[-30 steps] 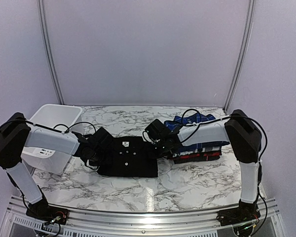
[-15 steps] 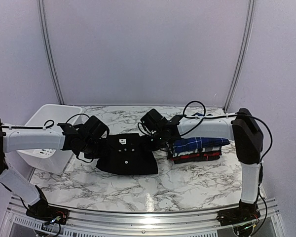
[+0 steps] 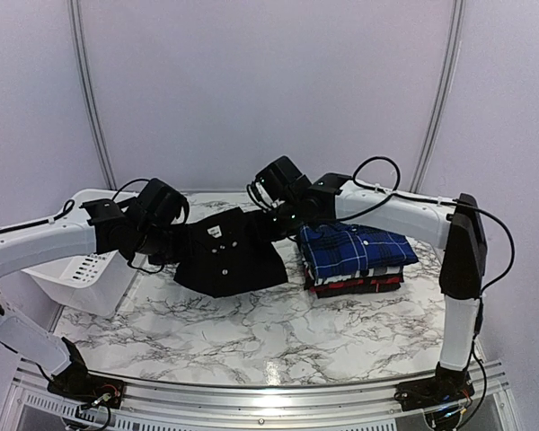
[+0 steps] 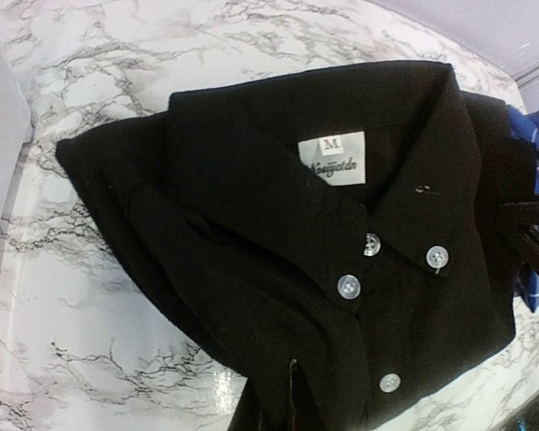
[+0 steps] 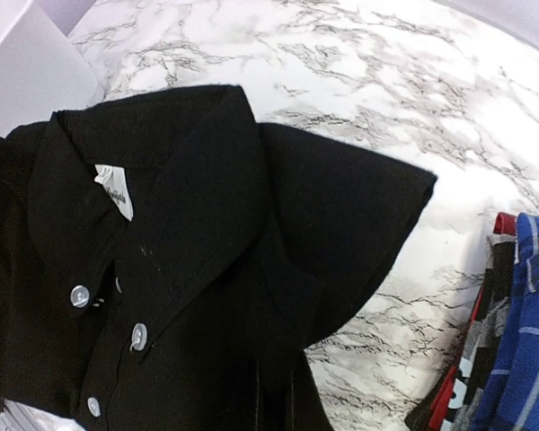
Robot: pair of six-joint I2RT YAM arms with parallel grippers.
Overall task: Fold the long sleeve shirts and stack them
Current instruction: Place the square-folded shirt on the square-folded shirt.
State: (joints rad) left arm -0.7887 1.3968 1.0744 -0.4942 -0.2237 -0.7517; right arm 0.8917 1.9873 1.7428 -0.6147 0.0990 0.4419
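Black shirt, folded, lifted off the marble table just left of the plaid stack, not touching it. Pinched at its far-from-stack edge by the left gripper and at its stack-side edge by the right gripper, both claws closed tight on the cloth. Seen from the top: both arms, and the white basket well left of the stack, beyond the shirt. Seen from the left wrist: white collar label marked M, pale buttons. From the right wrist: bare marble between shirt and stack, red and black-and-white layers under the blue plaid. Fingertips visible in both wrist views.
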